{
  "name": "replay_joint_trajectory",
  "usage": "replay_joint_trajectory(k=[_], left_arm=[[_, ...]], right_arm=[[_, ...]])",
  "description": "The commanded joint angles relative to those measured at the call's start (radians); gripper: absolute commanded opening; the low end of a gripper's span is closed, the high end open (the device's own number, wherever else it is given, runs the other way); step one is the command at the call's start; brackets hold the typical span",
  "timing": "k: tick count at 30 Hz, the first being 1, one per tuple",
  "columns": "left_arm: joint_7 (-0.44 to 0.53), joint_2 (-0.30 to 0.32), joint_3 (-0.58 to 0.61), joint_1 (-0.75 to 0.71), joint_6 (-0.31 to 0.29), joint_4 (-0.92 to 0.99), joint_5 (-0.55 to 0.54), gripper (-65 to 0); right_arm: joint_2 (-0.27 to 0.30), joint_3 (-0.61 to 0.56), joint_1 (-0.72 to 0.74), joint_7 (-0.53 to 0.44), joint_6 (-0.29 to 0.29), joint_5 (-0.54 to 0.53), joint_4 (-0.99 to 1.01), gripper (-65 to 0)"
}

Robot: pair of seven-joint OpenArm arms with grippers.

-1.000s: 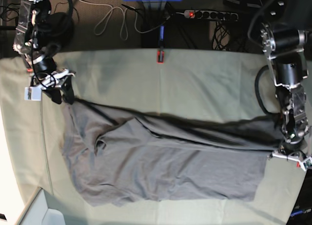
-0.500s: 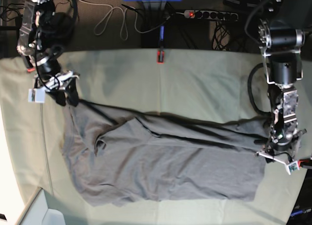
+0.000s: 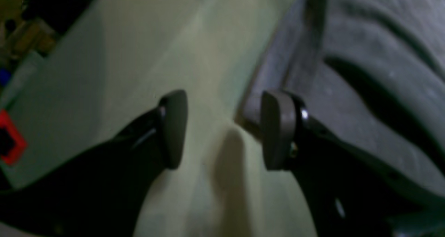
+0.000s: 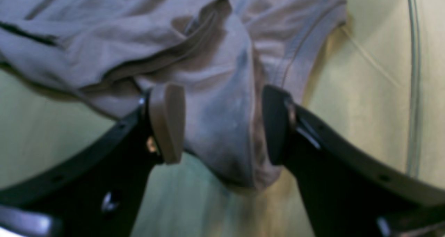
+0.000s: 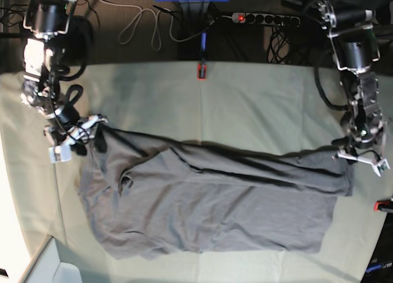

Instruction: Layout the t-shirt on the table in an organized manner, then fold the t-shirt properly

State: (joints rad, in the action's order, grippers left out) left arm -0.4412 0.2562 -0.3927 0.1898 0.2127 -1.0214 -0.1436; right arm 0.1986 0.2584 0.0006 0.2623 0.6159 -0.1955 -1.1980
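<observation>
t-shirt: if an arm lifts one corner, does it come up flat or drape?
Probably drapes: the t-shirt already lies in long soft folds on the table. The bunched corner between the open right gripper suggests it crumples easily. Likely light, dragging rather than sliding cleanly.

Wrist views dim, blurred; base view evenly lit, sharper, soft shadows.
</observation>
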Motion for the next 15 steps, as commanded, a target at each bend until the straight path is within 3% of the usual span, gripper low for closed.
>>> replay_joint_trajectory(k=[1,11,13,15], left_arm=[[0.023,0.016,-0.004,0.006,0.003,-0.021,0.006,-32.2],[0.025,0.001,-0.004,0.001,0.003,-0.007,0.006,-32.2],[0.025,0.001,-0.004,0.003,0.003,-0.001,0.006,-32.2],[0.025,0.001,-0.004,0.003,0.003,0.000,0.006,-32.2]], right_arm=[[0.014,0.003,0.022,-0.034,0.014,-0.014,0.005,-28.9],[-0.003,-0.001,0.022,-0.034,0.017,-0.011,0.071,-29.8],[-0.006,-0.001,0.022,-0.036,0.017,-0.011,0.076,-34.0],[-0.006,0.002,0.025,-0.036,0.017,-0.011,0.086,-42.5]])
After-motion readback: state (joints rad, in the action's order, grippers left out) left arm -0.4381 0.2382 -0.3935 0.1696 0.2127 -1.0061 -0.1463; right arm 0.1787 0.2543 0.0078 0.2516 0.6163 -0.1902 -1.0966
